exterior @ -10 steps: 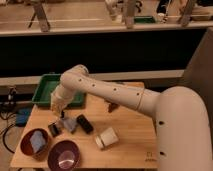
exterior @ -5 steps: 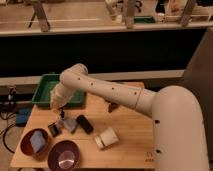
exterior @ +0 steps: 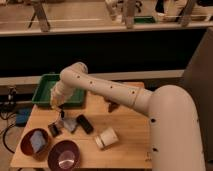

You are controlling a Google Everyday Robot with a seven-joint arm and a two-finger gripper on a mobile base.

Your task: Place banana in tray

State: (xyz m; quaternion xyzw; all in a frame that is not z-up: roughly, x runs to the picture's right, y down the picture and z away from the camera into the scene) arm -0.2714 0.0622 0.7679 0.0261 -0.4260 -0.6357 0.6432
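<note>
My pincer hangs at the front rim of the green tray; I cannot tell its grip. The surface carries one tray, two maroon bowls and one white cup.

- My jaws hang over the left half of the desk, about midway between its front and far edges.
- The desk is pale wood with a plain flat top, under warm, dim light.
- Behind the desk runs a pale strip, level with its far edge.
- Above that strip, a wide dark panel spans the whole view.
- A light ledge caps the panel.
- Beyond the ledge, upright posts stand on a lighter floor; what else is there I cannot make out.
- Left of the desk, dark cables lie tangled in shadow.
</note>
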